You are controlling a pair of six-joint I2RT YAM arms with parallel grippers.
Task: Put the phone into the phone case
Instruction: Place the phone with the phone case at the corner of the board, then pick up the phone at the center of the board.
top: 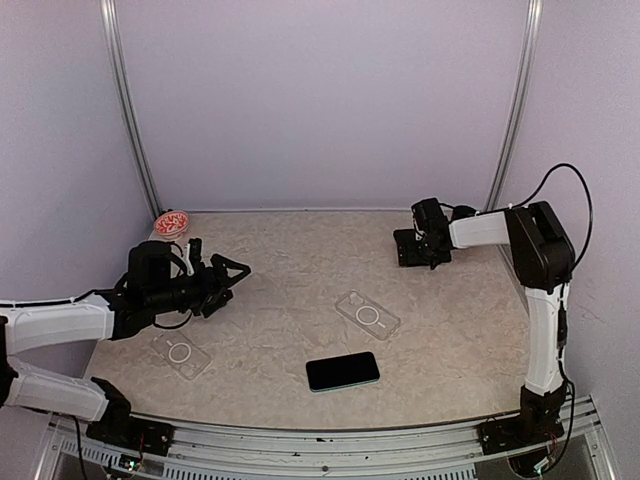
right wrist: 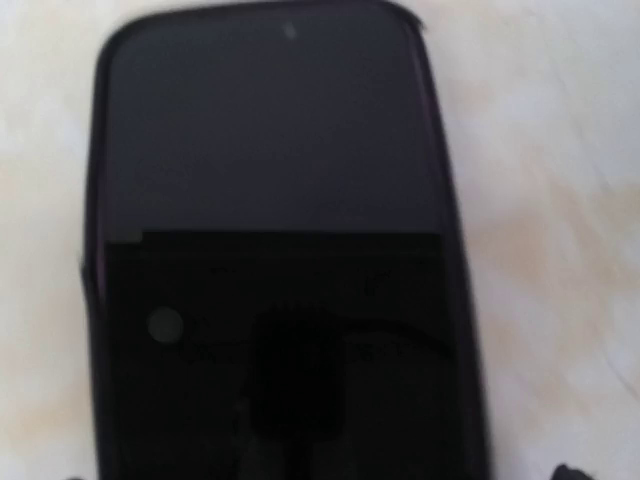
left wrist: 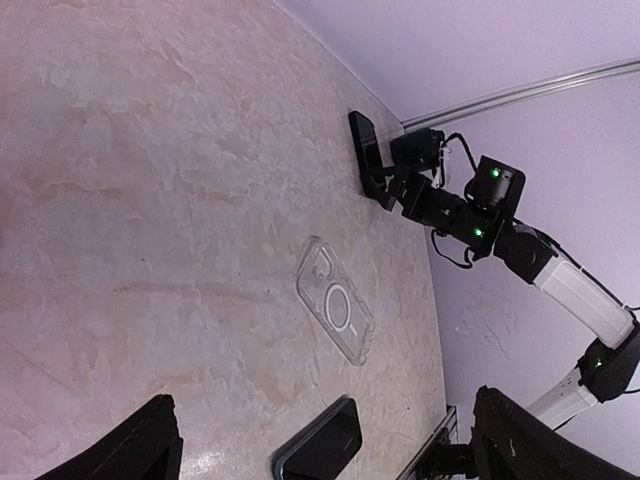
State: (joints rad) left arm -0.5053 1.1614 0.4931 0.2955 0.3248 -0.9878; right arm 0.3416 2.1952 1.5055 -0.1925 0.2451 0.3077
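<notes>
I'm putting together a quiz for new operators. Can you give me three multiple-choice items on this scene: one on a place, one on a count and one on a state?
1. Where does the phone lie?
A) flat near the front edge of the table
B) inside a case
C) in a gripper

2. How many clear cases are on the table?
A) one
B) two
C) four

3. The left gripper is:
A) shut on the phone
B) shut on a case
C) open and empty

Answers:
1 A: it lies by the front edge, apart from both cases.
2 B: one sits mid-table, the other at the left.
3 C: its jaws stand wide apart with nothing between them.
</notes>
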